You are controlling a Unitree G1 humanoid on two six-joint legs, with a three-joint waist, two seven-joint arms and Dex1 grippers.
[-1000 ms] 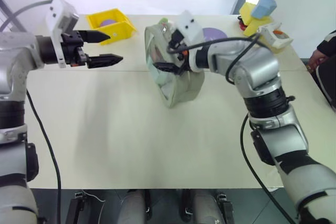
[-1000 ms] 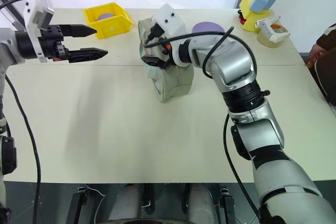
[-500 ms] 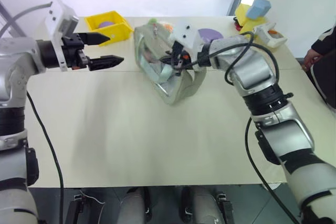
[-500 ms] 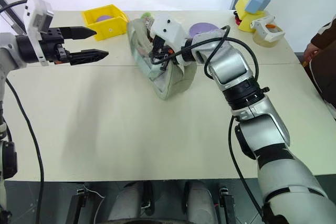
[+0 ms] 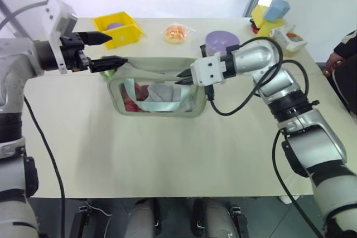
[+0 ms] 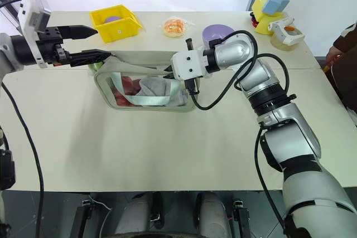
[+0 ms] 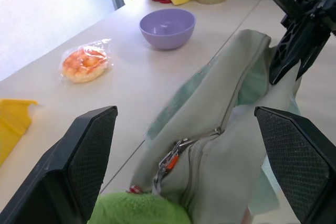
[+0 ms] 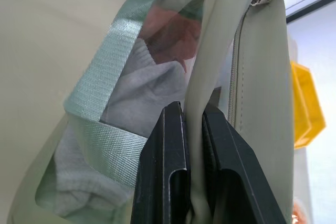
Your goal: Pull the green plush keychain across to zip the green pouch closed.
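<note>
while the green pouch [image 5: 158,91] lies mid-table, head view has the right gripper [image 5: 183,77] pinching its top edge at the end nearer the purple bowl [image 5: 222,41]. left gripper [image 5: 103,50] sits spread wide at the pouch's far end. left wrist view: green plush keychain [image 7: 139,209] right between those parted fingers, clipped to the zipper pull. right wrist view: black fingers [image 8: 168,177] clamped together on pouch fabric.

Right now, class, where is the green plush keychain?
In the left eye view, the green plush keychain sits at the green pouch's left end, just below the open left end effector.
</note>
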